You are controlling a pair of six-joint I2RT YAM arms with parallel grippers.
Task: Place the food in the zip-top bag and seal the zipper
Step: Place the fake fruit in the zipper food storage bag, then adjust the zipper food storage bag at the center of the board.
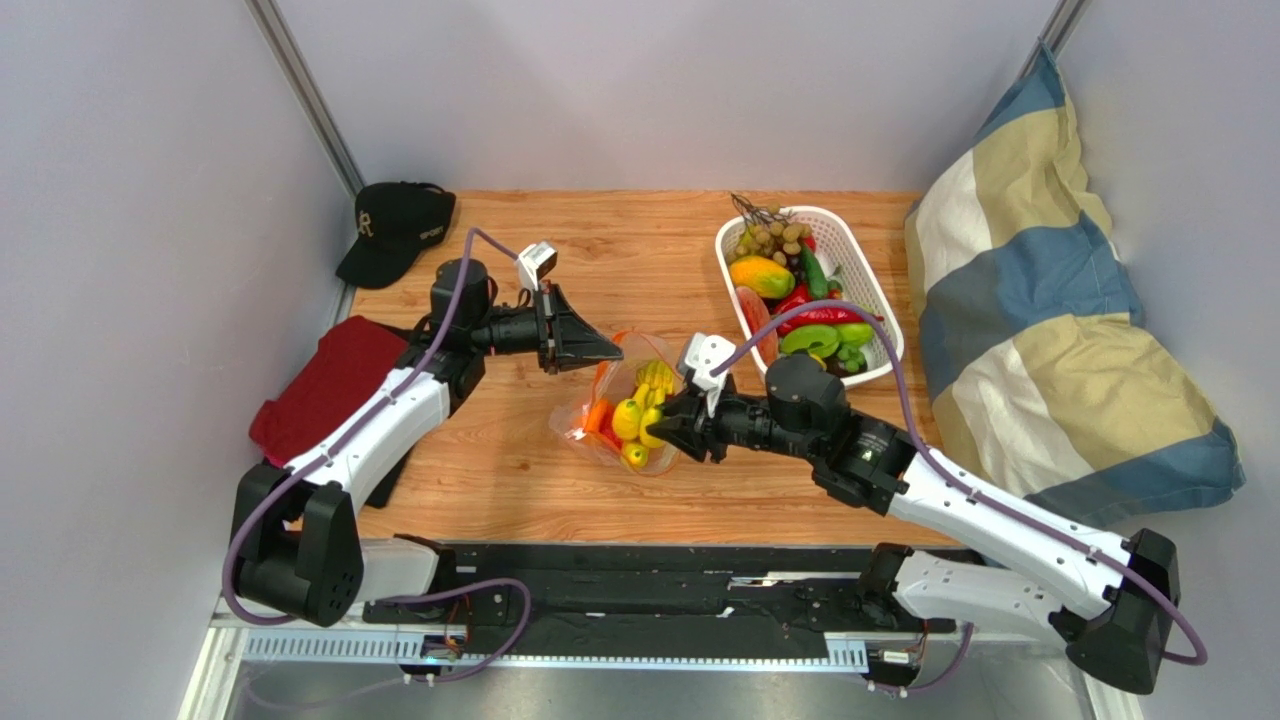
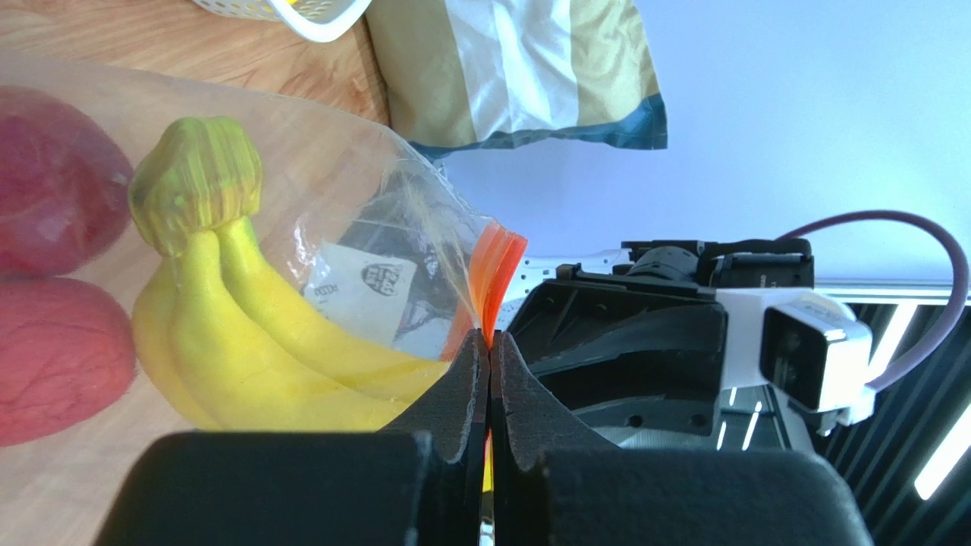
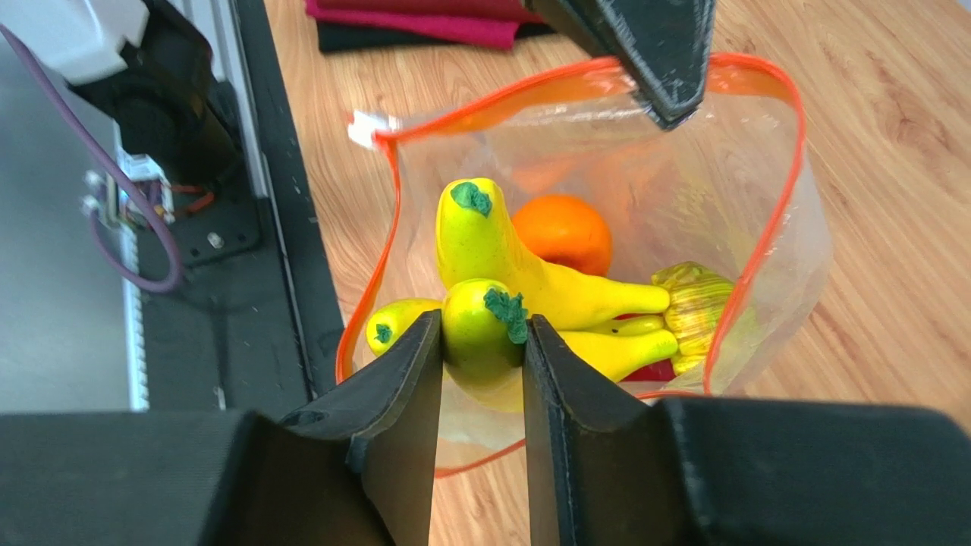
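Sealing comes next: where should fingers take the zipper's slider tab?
Likely pinch the white slider tab from outside the bag, on the side nearest the black rail: it juts clear of the zipper's end there, while the left gripper holds the rim farther along.

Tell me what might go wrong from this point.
The left claw pinches only the thin orange rim of the bag; a slip would likely let the mouth collapse. The right claw holds one banana of the bunch inside; lifted from there, it might pull the whole bunch out.
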